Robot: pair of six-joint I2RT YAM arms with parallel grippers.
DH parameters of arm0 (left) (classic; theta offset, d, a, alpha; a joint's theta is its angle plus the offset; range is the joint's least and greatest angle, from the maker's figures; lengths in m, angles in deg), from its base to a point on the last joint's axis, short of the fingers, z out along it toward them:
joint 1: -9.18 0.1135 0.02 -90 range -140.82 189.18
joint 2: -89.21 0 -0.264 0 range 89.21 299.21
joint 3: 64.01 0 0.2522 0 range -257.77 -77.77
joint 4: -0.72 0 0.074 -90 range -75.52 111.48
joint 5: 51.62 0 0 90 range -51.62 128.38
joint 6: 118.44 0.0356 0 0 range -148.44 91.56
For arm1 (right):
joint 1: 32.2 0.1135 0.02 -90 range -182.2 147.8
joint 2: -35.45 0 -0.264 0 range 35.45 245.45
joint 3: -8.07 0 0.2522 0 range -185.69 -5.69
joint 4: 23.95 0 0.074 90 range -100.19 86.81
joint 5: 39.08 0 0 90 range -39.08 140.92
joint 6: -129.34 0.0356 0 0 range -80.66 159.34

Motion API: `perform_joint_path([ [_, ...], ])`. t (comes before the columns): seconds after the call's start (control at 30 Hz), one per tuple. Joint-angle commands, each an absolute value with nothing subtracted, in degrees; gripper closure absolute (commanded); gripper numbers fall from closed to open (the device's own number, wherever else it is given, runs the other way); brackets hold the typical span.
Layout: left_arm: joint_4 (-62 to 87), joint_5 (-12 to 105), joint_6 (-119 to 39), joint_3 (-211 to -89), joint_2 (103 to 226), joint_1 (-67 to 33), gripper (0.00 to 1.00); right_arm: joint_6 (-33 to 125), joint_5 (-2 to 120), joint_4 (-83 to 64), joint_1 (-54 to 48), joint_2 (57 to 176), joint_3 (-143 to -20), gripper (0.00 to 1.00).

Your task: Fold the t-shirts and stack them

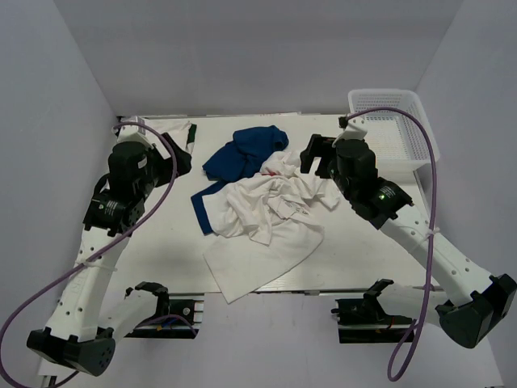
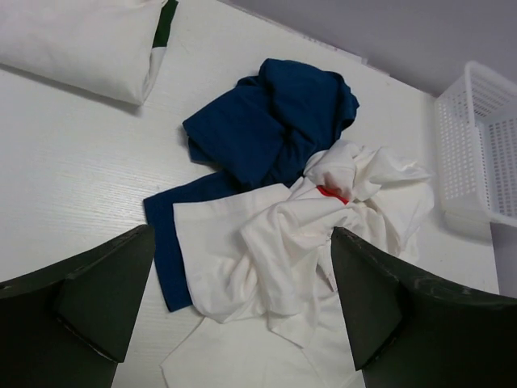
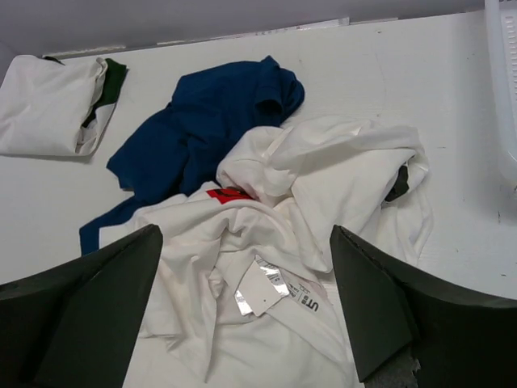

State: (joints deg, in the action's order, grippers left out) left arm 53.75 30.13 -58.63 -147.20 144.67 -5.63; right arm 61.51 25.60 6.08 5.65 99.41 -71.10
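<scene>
Folded white t-shirt [image 1: 166,131] in the far-left corner, left gripper [image 2: 242,307] near it, spread wide and empty — crumpled blue t-shirt [image 1: 246,149] mid-table touching the heap of white t-shirts [image 1: 266,218], right gripper [image 3: 246,307] gaping empty above the heap — basket [image 1: 389,121] far right.

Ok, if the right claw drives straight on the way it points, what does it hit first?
Probably the crumpled white cloth t-shirt with its care label showing: the open right claw points straight into it, with nothing visibly between. Depth is unclear.
</scene>
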Motion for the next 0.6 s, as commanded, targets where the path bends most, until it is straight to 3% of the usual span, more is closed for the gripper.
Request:
perform_joint_path([
  [0.0,52.02,31.18,-57.97,-145.71,143.17,-5.85,0.00,63.51,25.00,5.28,5.51,98.82,-70.91,0.10],
  [0.4,50.78,36.89,-59.55,-137.80,142.12,-5.85,0.00,58.24,38.08,18.01,6.29,104.96,-64.50,0.10],
  [0.57,50.26,37.59,-59.55,-136.48,143.26,-5.85,0.00,57.19,38.72,15.14,7.26,110.15,-55.64,0.10],
])
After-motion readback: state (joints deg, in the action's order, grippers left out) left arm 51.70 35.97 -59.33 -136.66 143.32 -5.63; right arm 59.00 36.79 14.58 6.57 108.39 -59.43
